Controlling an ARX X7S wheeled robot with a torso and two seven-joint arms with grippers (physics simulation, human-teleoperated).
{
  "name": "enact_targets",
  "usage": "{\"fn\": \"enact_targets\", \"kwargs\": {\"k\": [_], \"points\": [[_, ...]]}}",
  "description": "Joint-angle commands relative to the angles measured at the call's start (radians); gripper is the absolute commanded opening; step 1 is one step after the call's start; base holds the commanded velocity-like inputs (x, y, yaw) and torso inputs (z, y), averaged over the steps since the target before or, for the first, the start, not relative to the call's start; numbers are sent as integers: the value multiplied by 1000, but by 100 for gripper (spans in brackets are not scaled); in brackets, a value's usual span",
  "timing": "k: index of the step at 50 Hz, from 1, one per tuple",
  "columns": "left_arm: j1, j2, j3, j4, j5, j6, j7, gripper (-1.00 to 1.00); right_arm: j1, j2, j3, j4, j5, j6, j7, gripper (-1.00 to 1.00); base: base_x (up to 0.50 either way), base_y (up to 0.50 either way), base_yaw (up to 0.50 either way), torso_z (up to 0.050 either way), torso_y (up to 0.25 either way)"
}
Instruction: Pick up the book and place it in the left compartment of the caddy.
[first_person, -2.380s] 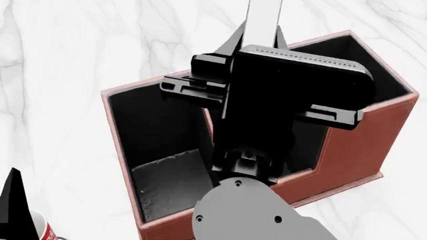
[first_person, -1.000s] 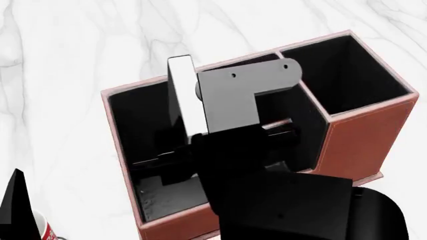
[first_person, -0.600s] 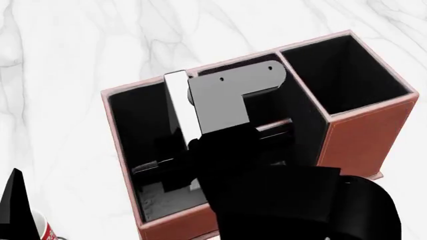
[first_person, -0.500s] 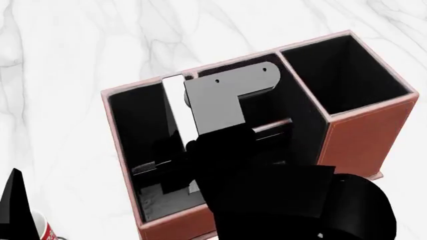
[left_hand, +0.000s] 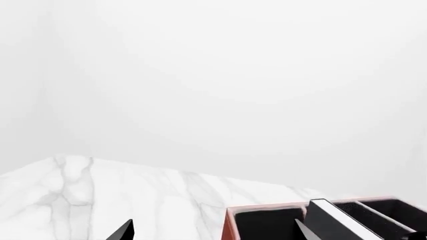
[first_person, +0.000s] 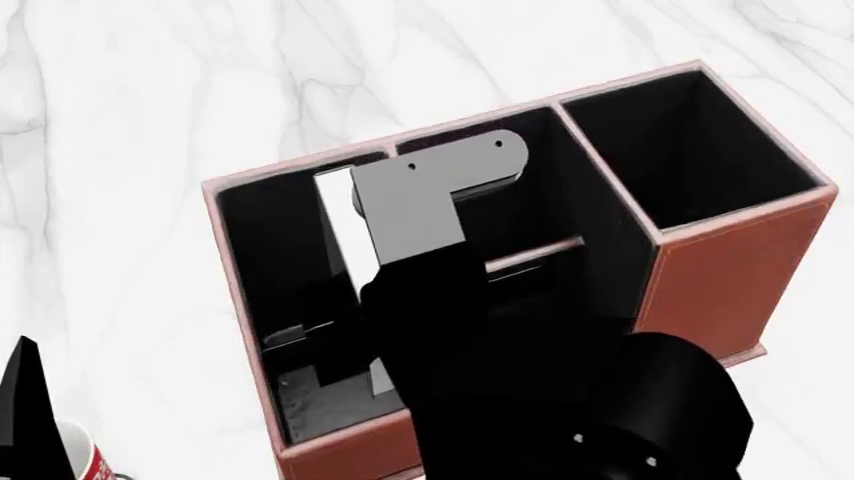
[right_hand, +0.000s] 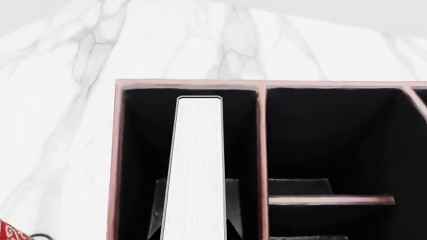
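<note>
Black thin book (right_hand: 195, 170), white page edges, in leather-look caddy (right_hand: 262, 150)

A glossy white marble counter (first_person: 160, 110) veined with faint grey streaks fills the scene. Behind its far edge rises a plain, pale grey-white wall (left_hand: 220, 85), evenly and softly lit, with a faint vertical corner.
</note>
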Motion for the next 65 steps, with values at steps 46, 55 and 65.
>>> {"fn": "enact_targets", "kwargs": {"k": [46,55,65], "points": [[0,-15,3,-3,-11,9,-15,100,-33,-13,-91,140,-207,-236,-172,-100,0,0,0,0,1],[0,-15,3,-10,-12,16,-13,100,-38,-14,-104,162,-222,-255,-187,-100,0,0,0,0,1],[2,-18,2,-8,-16,19,-16,100,-36,-18,-113,175,-225,-261,-193,-100,0,0,0,0,2]]}}
